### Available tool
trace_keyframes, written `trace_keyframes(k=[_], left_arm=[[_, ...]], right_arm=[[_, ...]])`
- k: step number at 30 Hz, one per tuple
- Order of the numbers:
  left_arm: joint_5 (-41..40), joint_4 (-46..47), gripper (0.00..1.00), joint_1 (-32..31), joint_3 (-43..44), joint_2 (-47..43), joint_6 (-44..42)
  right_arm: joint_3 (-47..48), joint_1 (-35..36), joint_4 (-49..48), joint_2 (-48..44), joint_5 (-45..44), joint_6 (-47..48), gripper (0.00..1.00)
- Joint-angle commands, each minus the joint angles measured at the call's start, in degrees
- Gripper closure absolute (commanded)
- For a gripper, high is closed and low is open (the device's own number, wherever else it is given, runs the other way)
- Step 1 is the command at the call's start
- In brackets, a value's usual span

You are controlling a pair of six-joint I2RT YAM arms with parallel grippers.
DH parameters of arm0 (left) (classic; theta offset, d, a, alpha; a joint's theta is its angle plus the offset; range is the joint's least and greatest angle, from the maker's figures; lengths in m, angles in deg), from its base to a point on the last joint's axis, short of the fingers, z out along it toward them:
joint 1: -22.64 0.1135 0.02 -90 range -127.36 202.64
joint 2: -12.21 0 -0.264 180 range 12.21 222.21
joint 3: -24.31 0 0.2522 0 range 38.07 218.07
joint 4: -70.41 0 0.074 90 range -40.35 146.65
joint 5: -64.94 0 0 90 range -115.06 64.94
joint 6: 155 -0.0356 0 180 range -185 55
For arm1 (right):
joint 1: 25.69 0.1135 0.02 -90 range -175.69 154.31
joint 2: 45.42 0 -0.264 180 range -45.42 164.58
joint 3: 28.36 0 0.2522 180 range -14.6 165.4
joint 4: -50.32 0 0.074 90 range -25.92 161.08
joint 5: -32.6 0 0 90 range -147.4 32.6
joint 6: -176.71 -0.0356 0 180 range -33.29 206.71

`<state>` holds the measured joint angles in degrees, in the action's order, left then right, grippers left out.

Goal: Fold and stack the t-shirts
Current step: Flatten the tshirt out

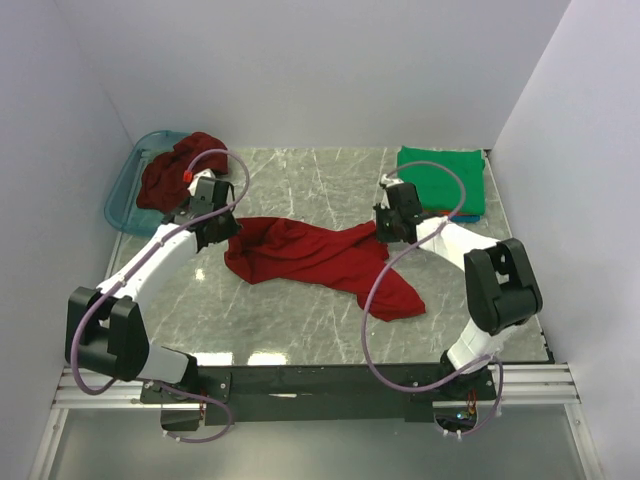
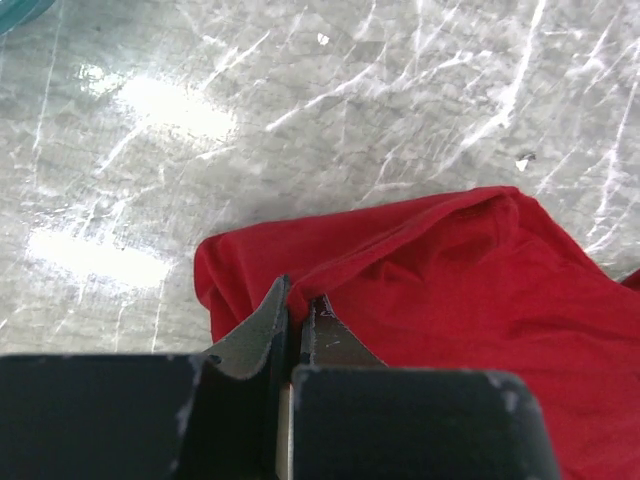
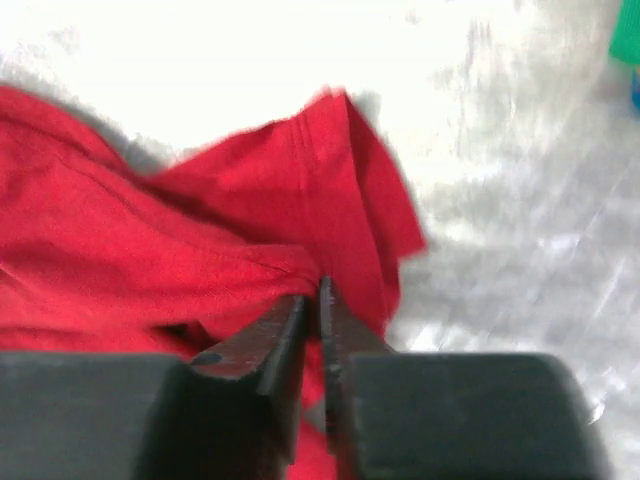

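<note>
A bright red t-shirt point(image 1: 315, 255) hangs stretched and crumpled across the middle of the marble table, one end trailing to the front right. My left gripper point(image 1: 222, 232) is shut on its left edge; the left wrist view shows red cloth point(image 2: 430, 290) pinched between the fingertips. My right gripper point(image 1: 385, 228) is shut on its right upper edge; the right wrist view shows the cloth point(image 3: 200, 250) bunched at the tips. A darker maroon t-shirt point(image 1: 175, 170) lies in the teal basket point(image 1: 125, 185). A folded green t-shirt point(image 1: 441, 178) lies at the back right on other folded shirts.
The teal basket stands at the table's back left corner, close behind my left arm. The folded stack sits against the back right wall. White walls enclose the table on three sides. The dark table edge point(image 1: 330, 375) runs along the front.
</note>
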<state>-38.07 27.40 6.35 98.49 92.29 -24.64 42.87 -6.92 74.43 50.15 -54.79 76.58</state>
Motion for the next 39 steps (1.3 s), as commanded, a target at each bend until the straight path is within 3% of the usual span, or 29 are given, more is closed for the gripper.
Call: trace_keyframes(k=[1, 6, 14, 22, 25, 31, 39], left_arm=[[1.4, 3.4, 1.0, 1.0, 0.3, -2.6, 1.0], [0.5, 3.5, 1.0, 2.7, 3.5, -6.5, 0.7], [-3.2, 3.9, 1.0, 3.7, 10.5, -18.0, 0.1], [-9.7, 1.6, 1.0, 3.7, 18.0, -27.9, -1.4], [-11.0, 0.3, 1.0, 3.6, 20.5, -31.3, -1.4], [-13.3, -4.8, 1.0, 3.7, 26.1, -33.5, -0.8], [-18.4, -14.0, 1.0, 3.7, 29.1, -32.8, 4.6]], right_arm=[[4.7, 0.1, 0.3, -0.6, 1.0, 0.3, 1.0], [5.0, 0.0, 2.6, -10.0, -5.9, -0.2, 1.0], [7.7, 0.1, 11.0, -35.4, -17.7, 2.5, 1.0], [15.1, 0.1, 19.9, -54.1, -17.2, 3.4, 1.0], [17.8, 0.0, 21.6, -59.3, -13.3, 3.0, 1.0], [26.7, 0.1, 27.8, -63.7, -6.9, 3.0, 1.0], [30.1, 0.1, 30.6, -62.6, -17.0, 1.1, 1.0]])
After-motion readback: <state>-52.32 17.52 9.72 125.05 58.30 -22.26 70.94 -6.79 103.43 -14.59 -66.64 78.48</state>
